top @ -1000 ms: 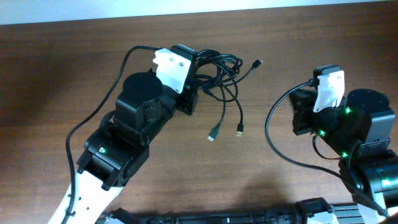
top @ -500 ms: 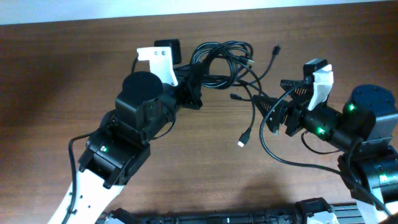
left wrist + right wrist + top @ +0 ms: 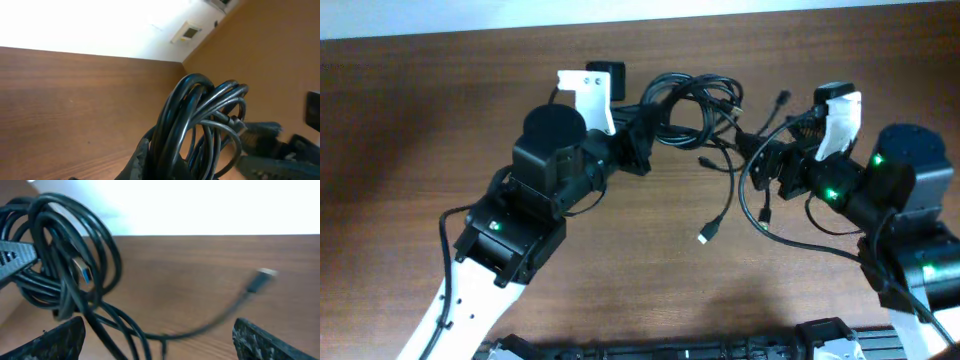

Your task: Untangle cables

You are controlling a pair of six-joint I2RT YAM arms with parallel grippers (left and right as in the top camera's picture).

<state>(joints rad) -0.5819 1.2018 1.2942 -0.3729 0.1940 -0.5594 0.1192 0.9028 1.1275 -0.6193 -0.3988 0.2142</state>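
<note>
Black cables (image 3: 695,100) hang bunched in the air above the wooden table (image 3: 420,120). The left gripper (image 3: 642,138) pinches them tight, apparently to anchor the coil. The right gripper (image 3: 762,170), jaws spread wide, faces the loose strands, probably to draw one free.

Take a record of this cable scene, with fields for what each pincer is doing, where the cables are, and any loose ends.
Left pincer: shut on the cables, gripping the coiled bundle at its left side
Right pincer: open wide, holding nothing, facing the bundle
Bundle: tangled black loops between the two pincers, several strands trailing off
Loose end: silvery plug below the bundle, on or just above the table; cannot tell which
Status: not yet untangled
</note>
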